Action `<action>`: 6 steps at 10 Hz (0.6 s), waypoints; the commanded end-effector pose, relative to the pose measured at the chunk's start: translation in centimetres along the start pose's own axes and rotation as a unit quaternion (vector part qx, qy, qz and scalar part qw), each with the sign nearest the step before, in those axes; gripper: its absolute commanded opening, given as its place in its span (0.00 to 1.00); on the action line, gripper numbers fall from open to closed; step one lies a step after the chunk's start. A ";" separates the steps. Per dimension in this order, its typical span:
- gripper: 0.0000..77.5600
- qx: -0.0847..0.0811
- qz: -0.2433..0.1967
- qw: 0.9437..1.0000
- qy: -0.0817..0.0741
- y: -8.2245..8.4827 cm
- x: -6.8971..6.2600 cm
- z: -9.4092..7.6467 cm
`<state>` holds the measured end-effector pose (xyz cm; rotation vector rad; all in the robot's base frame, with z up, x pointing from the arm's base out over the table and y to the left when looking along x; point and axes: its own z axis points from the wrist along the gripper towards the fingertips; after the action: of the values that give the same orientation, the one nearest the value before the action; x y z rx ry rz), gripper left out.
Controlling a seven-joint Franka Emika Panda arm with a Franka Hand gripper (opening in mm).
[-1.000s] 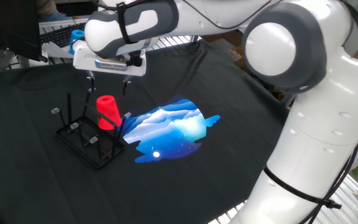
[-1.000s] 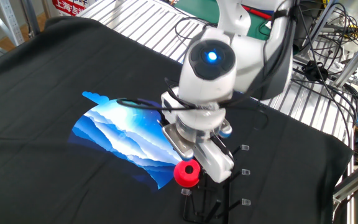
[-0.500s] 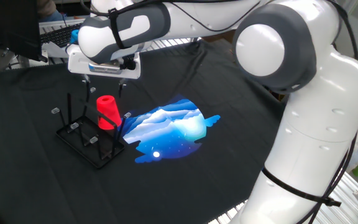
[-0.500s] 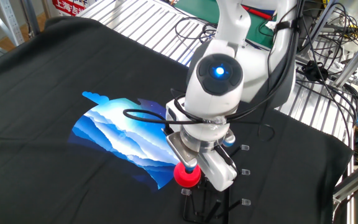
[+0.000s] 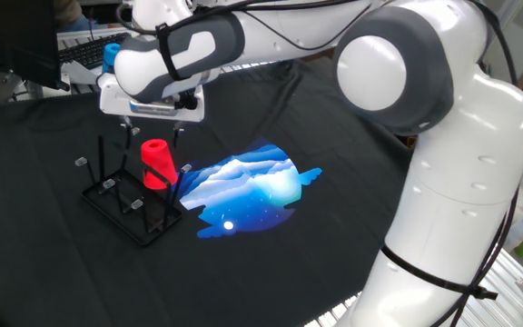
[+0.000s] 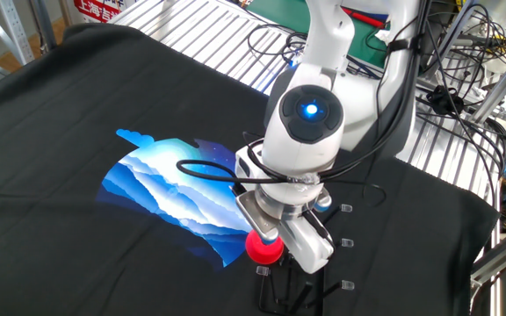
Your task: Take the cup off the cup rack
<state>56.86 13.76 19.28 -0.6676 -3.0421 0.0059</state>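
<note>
The red cup (image 5: 158,164) sits upside down on a peg of the black wire cup rack (image 5: 127,203) at the left of the table. In the other fixed view the cup (image 6: 264,248) shows just under the gripper's body, with the rack (image 6: 301,285) below it. My gripper (image 5: 155,134) hangs open just above the cup, one finger on each side of its top, not touching it. The fingertips are hidden in the other fixed view.
A black cloth covers the table, with a blue and white printed patch (image 5: 248,187) right of the rack. A blue cup (image 5: 112,54) stands at the back left. Metal wire shelving and cables (image 6: 455,79) lie behind the table.
The gripper has moved slightly down, staying above the cup's top. The cup and rack have not moved.
</note>
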 end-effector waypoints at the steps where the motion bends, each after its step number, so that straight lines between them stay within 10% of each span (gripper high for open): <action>1: 1.00 0.002 0.000 1.000 -0.006 -0.2 -0.5 0.9; 6: 1.00 0.004 0.001 1.000 -0.004 -0.1 -0.2 1.7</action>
<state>57.04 13.39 17.84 -0.6717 -3.0457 0.0212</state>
